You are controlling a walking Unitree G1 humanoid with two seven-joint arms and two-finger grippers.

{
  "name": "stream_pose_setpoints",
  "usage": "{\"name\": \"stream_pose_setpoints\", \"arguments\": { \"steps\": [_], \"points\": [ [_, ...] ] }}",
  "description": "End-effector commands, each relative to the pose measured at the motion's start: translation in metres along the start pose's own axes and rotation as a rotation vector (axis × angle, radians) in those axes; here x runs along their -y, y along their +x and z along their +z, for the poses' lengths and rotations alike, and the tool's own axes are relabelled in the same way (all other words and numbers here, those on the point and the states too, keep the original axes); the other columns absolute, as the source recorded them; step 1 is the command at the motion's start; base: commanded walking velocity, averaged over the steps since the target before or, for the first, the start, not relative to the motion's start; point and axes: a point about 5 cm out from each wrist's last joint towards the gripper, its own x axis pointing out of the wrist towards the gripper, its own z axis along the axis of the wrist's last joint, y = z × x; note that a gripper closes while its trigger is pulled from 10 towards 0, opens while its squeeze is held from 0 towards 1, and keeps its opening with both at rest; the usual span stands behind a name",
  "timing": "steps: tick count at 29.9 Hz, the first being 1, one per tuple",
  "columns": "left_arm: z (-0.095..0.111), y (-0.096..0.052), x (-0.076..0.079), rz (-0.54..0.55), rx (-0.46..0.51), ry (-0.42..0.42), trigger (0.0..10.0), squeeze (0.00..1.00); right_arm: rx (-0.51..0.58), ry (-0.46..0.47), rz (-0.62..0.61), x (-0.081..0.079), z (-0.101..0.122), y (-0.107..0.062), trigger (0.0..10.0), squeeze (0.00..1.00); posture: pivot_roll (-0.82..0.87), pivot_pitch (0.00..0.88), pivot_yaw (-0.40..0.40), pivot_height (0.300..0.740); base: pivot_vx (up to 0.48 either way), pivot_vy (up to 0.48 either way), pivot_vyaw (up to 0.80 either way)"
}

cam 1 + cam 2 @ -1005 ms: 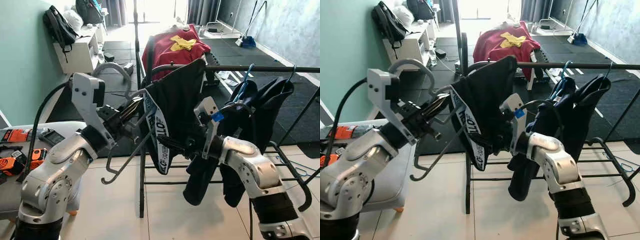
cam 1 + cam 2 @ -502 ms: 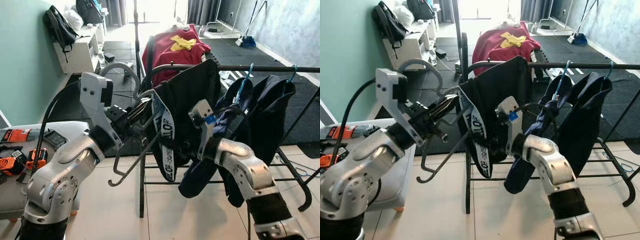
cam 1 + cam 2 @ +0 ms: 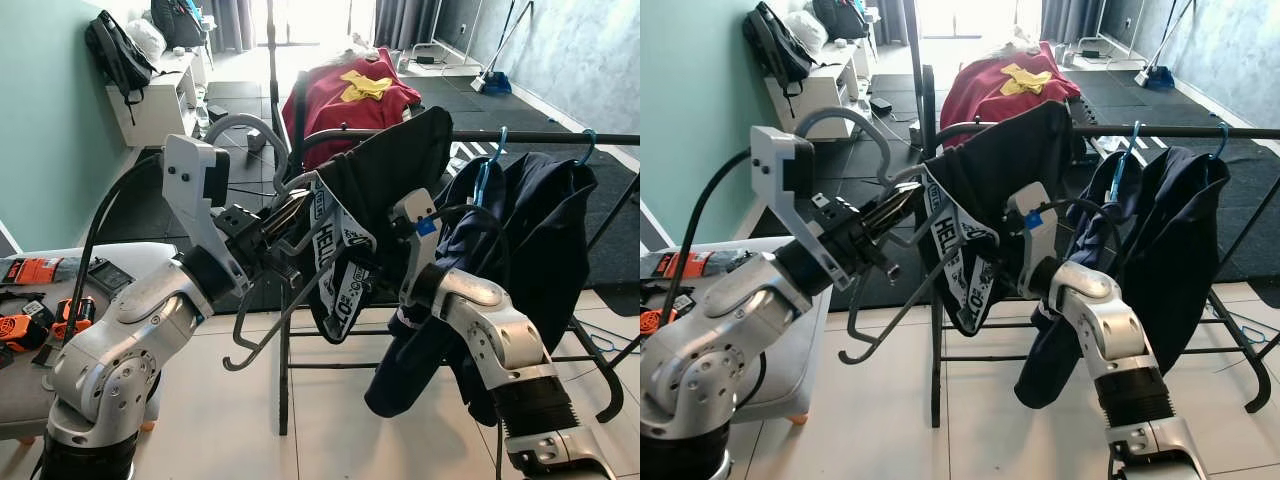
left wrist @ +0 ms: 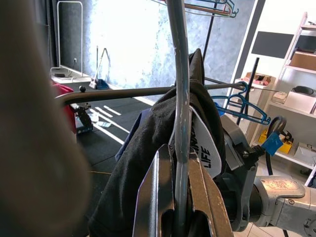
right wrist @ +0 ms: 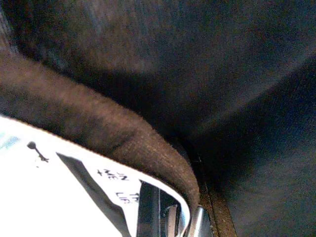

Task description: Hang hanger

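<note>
2 blue hangers [image 3: 487, 172], 1 grey hanger [image 3: 275, 325]

The thin grey metal hanger [image 4: 180, 113] looks smooth with a dull sheen; the black cloth garment with glossy white printed trim [image 3: 385, 190] on it is matt and softly napped. The dark round rail of the clothes rack [image 3: 540, 137] seems satin metal, the pale tiled floor [image 3: 330, 420] faintly glossy
</note>
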Motion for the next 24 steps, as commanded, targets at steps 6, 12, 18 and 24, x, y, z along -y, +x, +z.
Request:
{"name": "stream_pose_setpoints", "arguments": {
  "steps": [6, 12, 18, 24],
  "points": [
    [-0.003, -0.005, -0.006, 0.043, -0.040, 0.055, 7.1, 0.00, 0.036, 0.017, 0.010, -0.001, 0.003, 0.001, 0.0, 0.00, -0.06, 0.045, -0.008, 0.740, 0.000, 0.000, 0.00],
    [-0.019, -0.016, -0.024, 0.127, -0.154, 0.139, 6.9, 0.00, 0.066, 0.045, 0.042, -0.005, 0.007, 0.002, 0.0, 0.00, -0.06, 0.046, -0.007, 0.740, 0.000, 0.000, 0.00],
    [-0.040, -0.043, -0.042, 0.179, -0.368, 0.303, 7.4, 0.00, 0.161, 0.133, 0.019, 0.001, 0.020, -0.001, 0.0, 0.00, -0.06, 0.050, -0.003, 0.740, 0.000, 0.000, 0.00],
    [-0.045, -0.055, -0.045, 0.176, -0.445, 0.349, 7.4, 0.00, 0.203, 0.175, -0.011, 0.007, 0.026, -0.003, 0.0, 0.00, -0.06, 0.053, -0.004, 0.740, 0.000, 0.000, 0.00]
  ]
}}
